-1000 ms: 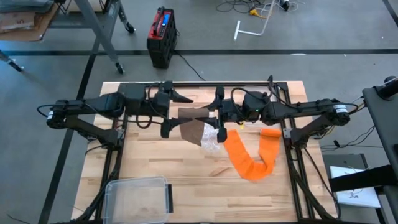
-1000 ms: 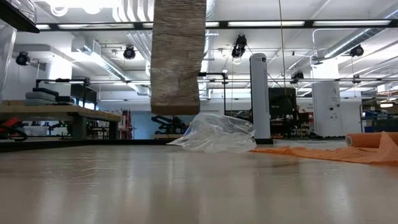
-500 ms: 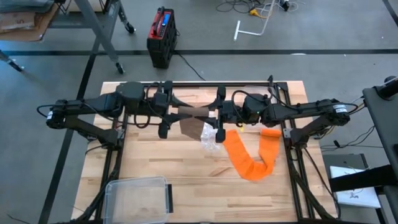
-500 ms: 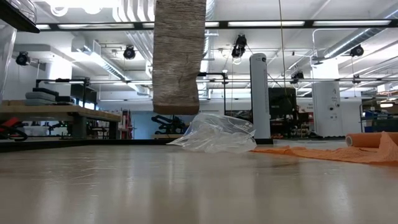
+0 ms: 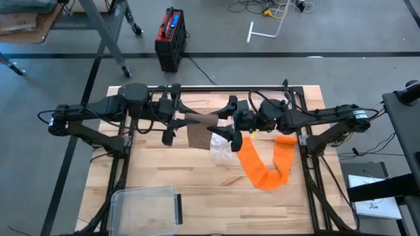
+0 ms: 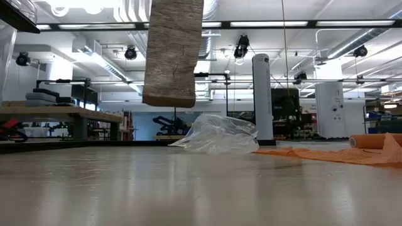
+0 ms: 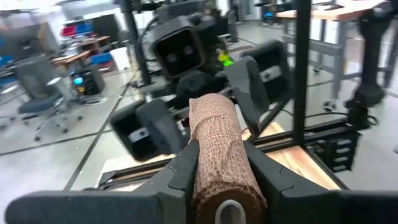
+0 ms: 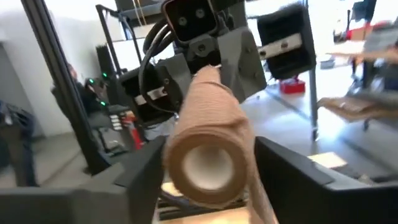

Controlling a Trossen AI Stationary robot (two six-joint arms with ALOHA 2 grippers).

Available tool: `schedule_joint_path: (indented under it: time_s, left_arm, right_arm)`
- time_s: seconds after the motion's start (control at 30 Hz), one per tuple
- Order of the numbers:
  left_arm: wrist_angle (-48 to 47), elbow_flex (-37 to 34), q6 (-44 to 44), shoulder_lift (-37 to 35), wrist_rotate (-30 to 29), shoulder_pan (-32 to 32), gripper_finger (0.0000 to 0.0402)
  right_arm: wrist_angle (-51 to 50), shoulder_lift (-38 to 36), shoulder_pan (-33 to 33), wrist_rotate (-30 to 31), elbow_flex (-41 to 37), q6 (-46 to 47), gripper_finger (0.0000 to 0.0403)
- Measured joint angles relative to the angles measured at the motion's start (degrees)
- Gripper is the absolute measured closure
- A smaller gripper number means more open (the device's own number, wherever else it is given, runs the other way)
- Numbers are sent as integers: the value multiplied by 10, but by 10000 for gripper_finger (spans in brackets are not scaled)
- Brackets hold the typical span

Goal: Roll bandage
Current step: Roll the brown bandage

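Since a second ago your left gripper (image 5: 176, 118) has closed onto the bandage roll (image 7: 217, 149) and your right gripper (image 5: 223, 128) has let go. The hanging tail (image 6: 173, 53) has swung left and tilted in the low view.

Left wrist view: the left fingers (image 7: 186, 167) are clamped on both sides of the tan roll, core end facing the camera. Right wrist view: the roll (image 8: 208, 143) sits between the right fingers (image 8: 146, 168), but they stand apart with a gap on each side, so no grip there. High view: the roll is held in the air over the back middle of the table (image 5: 197, 183), between the two grippers, with the loose tail (image 5: 198, 134) dropping toward the boards, clear of them.

To do this step well, keep the left clamp firm, turn the roll so the tail winds on square, and regrip with the right before the left lets go. Watch the tail edge; it hangs skewed and may wind crooked.

Farther off: a clear plastic wrapper (image 6: 217, 135) just beside the tail, an orange bandage (image 5: 262, 164) to the right, and a clear box (image 5: 146, 206) at the front left, all unmoved.
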Motion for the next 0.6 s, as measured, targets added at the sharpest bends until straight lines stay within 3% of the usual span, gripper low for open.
schedule_joint_path:
  time_s: [0.23,0.6]
  left_arm:
    - [0,0,20,0,8,0,324]
    - [13,0,41,0,-3,-1,325]
  right_arm:
    - [-3,-2,-1,-20,10,68,57]
    - [-17,1,-32,-23,21,163,44]
